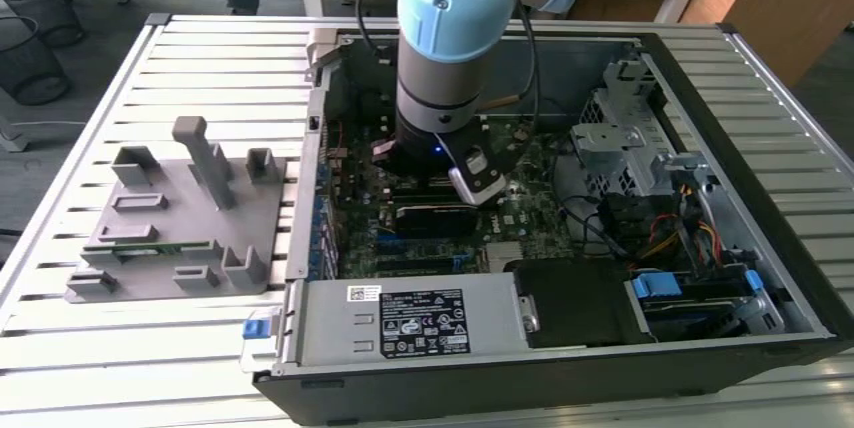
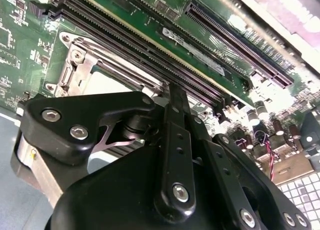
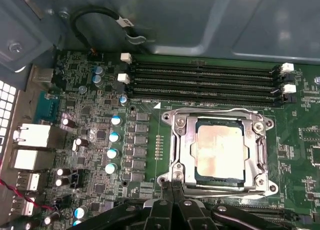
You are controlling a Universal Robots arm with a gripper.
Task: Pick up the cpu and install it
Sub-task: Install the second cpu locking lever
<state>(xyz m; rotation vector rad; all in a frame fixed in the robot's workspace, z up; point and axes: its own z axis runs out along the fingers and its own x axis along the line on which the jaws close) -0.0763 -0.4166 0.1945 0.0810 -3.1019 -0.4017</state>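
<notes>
First wrist view: cpu [image 3: 220, 152] seemingly seated in socket; end effector [image 3: 172, 186] pinched together, empty.

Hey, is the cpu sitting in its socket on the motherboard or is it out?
In. In the first wrist view the cpu lies flat inside the metal socket frame, its silver top level and square with the opening.
</notes>
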